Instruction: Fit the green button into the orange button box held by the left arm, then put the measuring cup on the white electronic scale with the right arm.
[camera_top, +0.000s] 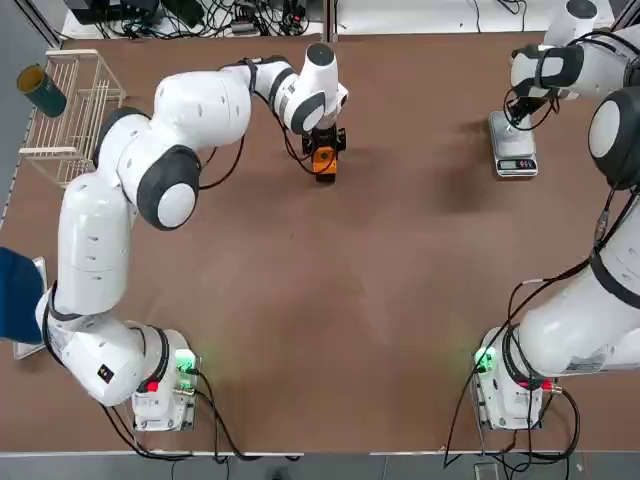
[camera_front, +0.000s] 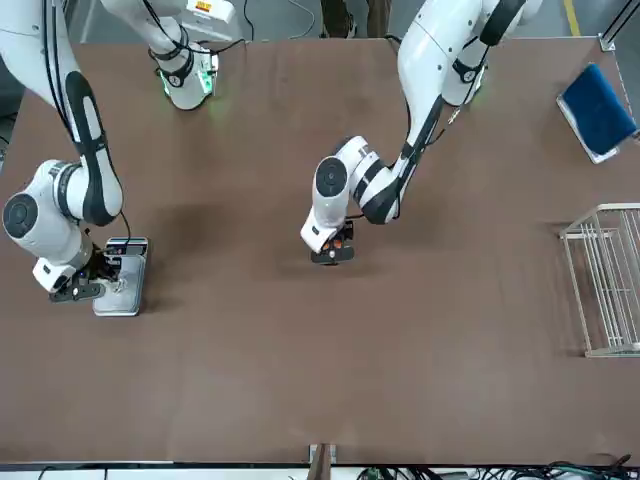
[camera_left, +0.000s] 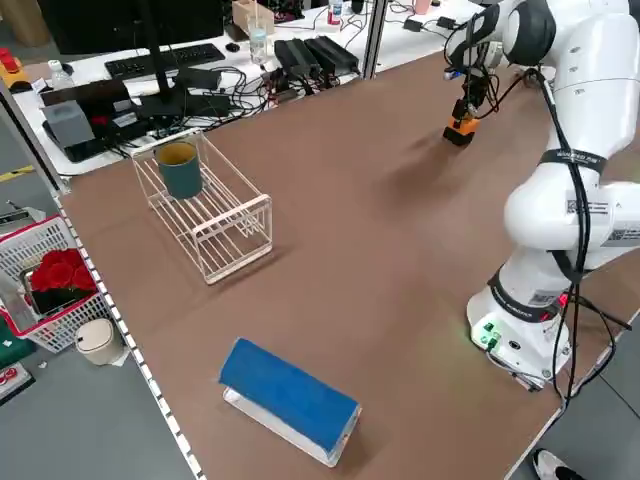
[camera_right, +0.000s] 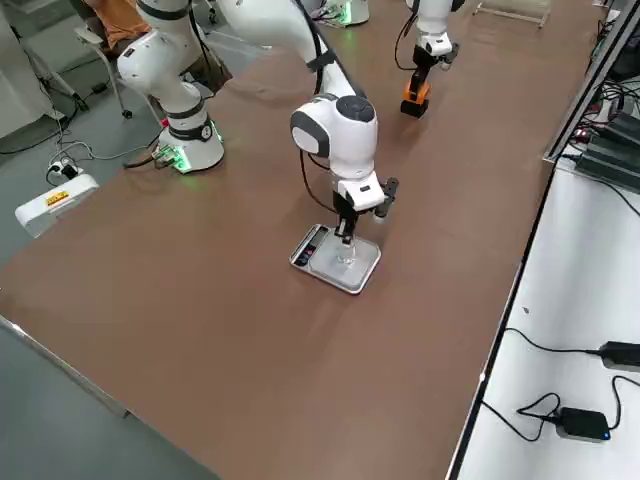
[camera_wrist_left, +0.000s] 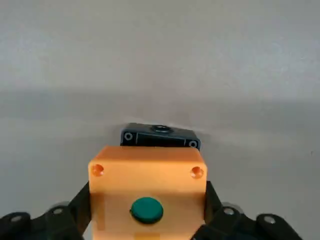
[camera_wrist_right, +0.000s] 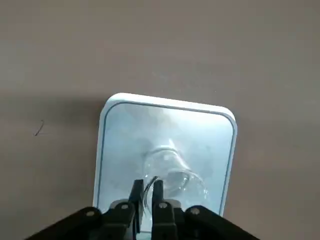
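Overhead, the table (camera_top: 330, 310) has a white rack (camera_top: 72, 125) at ten o'clock. At two o'clock is the scale (camera_wrist_right: 120, 145), a clear cup (camera_wrist_right: 185, 185) on its plate, the right gripper's (camera_wrist_right: 148, 187) fingers slightly apart at the handle. At twelve, the left gripper's (camera_wrist_left: 150, 200) fingers grip the orange box (camera_wrist_left: 150, 175), green button (camera_wrist_left: 147, 210) in its face.

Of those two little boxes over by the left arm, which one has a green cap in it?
The orange box, gripped by the left end effector. Its green cap sets it apart from the black box behind it.
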